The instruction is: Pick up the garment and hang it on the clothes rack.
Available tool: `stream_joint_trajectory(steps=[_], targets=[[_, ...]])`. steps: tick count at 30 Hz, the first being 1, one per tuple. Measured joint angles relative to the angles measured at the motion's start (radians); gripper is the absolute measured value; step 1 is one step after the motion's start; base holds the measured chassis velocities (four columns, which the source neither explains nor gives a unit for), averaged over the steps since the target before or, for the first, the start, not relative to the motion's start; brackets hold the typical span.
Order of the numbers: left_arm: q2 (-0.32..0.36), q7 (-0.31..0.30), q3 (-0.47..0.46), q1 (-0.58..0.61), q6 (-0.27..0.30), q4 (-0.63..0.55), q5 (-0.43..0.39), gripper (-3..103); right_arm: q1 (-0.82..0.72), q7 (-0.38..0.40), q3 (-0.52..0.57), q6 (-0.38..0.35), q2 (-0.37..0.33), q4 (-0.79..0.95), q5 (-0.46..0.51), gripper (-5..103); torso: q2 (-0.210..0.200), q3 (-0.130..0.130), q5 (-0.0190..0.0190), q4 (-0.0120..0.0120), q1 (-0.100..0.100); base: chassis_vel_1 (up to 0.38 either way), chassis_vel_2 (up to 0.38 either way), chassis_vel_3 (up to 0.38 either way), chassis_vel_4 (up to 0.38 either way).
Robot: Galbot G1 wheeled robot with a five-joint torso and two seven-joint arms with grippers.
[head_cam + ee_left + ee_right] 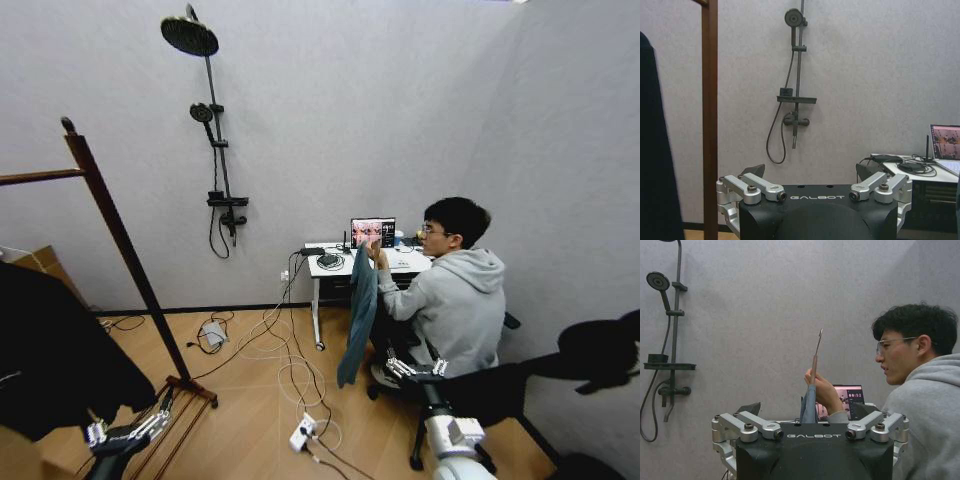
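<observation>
The garment (359, 312), dark teal cloth, hangs down from a hanger that a seated person's raised hand (376, 254) holds beside the desk. In the right wrist view the garment (809, 405) shows edge-on under the hanger's hook (817, 346), straight ahead of my right gripper (807, 412), which is open and some way short of it. My right gripper (413, 364) sits near the height of the cloth's top. The clothes rack (122, 240) leans across the left, and its post (710, 120) stands ahead of my open left gripper (811, 172). My left gripper (135, 428) is well above the floor.
A black jacket (55, 345) hangs at the left, also seen as dark cloth (655, 150). A white desk (325, 268) with a laptop (372, 232) stands at the wall. Cables and a power strip (303, 431) lie on the wooden floor. A shower fixture (215, 140) is mounted on the wall.
</observation>
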Motion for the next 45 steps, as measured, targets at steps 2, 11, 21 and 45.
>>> stream_joint_trajectory(steps=[2,11,21,45], targets=[[0.0,0.0,0.0,0.0,0.0,0.0,0.0,100,0.007,0.003,0.0,0.001,-0.003,-0.003,-0.003,100,0.0,0.0,-0.0017,0.0,0.0,-0.351,0.345,0.361,-0.345],[0.0,0.0,0.0,0.0,0.0,0.0,0.0,100,0.151,0.031,0.03,-0.12,-0.088,-0.031,0.06,100,0.0,0.0,0.0006,0.0,0.001,-0.195,0.188,0.155,-0.18],[0.0,0.0,0.0,0.0,0.0,0.0,0.0,100,0.493,0.11,-0.011,-0.299,-0.255,-0.221,0.253,100,0.001,-0.001,-0.0001,0.0002,-0.002,0.034,-0.03,-0.034,0.029],[0.0,0.0,0.0,0.0,0.0,0.0,0.0,100,0.765,0.117,-0.152,-0.417,-0.338,-0.453,0.347,57,0.0,0.0,-0.0003,0.0002,0.0,0.0,0.0,0.0,0.0]])
